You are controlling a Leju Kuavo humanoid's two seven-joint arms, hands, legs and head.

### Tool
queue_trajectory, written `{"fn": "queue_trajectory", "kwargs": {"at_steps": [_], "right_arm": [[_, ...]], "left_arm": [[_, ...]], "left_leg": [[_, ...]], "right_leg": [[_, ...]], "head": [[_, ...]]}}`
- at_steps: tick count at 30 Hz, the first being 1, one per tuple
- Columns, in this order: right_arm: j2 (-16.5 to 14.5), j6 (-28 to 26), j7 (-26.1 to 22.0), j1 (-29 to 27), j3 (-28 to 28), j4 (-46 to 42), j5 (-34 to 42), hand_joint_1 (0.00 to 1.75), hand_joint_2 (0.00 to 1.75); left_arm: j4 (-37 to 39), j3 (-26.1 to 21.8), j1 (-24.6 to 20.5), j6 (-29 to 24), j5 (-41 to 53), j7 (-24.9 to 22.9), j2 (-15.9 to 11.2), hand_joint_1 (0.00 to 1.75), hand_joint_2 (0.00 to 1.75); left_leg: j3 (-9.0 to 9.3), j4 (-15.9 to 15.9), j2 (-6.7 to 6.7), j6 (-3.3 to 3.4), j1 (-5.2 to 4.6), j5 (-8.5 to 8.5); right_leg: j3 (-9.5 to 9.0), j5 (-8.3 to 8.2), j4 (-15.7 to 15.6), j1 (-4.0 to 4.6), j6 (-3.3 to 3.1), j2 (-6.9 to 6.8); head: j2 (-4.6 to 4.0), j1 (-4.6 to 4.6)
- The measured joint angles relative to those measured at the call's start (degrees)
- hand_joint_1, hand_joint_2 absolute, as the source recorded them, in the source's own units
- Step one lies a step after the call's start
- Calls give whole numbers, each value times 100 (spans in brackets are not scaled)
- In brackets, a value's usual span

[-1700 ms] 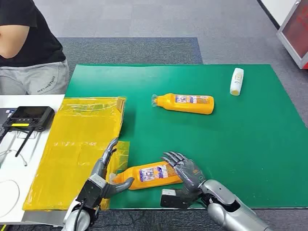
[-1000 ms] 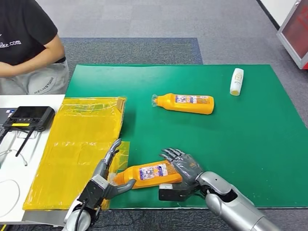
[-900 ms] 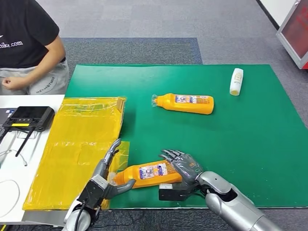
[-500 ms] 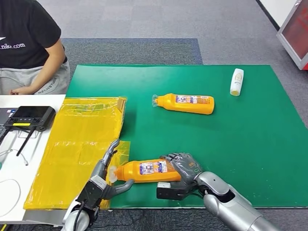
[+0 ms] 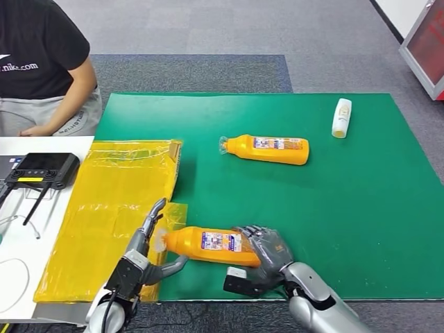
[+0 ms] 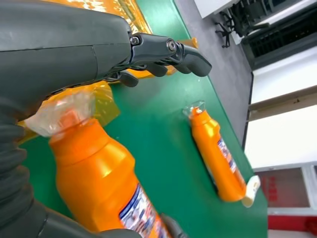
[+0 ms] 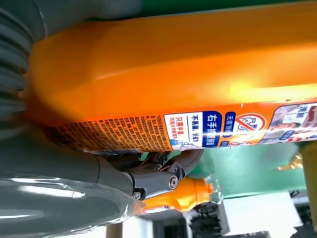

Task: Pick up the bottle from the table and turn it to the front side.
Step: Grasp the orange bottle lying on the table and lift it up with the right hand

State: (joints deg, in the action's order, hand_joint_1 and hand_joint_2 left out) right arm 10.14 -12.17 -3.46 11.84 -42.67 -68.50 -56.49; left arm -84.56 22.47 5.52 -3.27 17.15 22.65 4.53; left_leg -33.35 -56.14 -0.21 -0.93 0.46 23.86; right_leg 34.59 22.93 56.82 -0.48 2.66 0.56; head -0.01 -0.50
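Bottle [image 5: 212,245], orange and lying on its side, is sitting at the near edge of the green mat [image 5: 340,208], with its wrapped cap end pointing left beside the yellow plastic bag [image 5: 105,201]. Going left to right, the left hand [image 5: 143,253] is flanking that cap end with thumb and fingers apart, while the right hand [image 5: 267,253] is gripping the bottle's base end. Farther off, a second orange bottle [image 5: 267,149] is lying mid-mat, and a small white bottle [image 5: 341,117] is resting near the far right corner.

office: grey carpet tiles [image 5: 209,28], swivel chairs [image 6: 239,15]
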Motion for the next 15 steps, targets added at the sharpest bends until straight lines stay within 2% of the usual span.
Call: {"fn": "queue_trajectory", "kwargs": {"at_steps": [6,10,15], "right_arm": [[-474,-444,-511,-750,715,-392,504,175,175],[-709,-498,-746,-972,1052,-534,744,175,175],[-910,-497,-898,-1106,1317,-572,944,175,175]], "left_arm": [[-326,-68,109,-16,-412,447,55,0,175],[-621,-73,221,64,-602,749,62,0,175],[-952,36,317,261,-710,879,31,0,175]], "left_leg": [[-28,0,-1,0,2,0],[-32,0,-1,1,1,2],[-33,0,-1,2,0,3]], "right_leg": [[24,1,2,2,0,-5],[27,4,2,1,2,-6],[29,5,2,0,4,-6]], "head": [[1,1],[1,-1],[1,0]]}}
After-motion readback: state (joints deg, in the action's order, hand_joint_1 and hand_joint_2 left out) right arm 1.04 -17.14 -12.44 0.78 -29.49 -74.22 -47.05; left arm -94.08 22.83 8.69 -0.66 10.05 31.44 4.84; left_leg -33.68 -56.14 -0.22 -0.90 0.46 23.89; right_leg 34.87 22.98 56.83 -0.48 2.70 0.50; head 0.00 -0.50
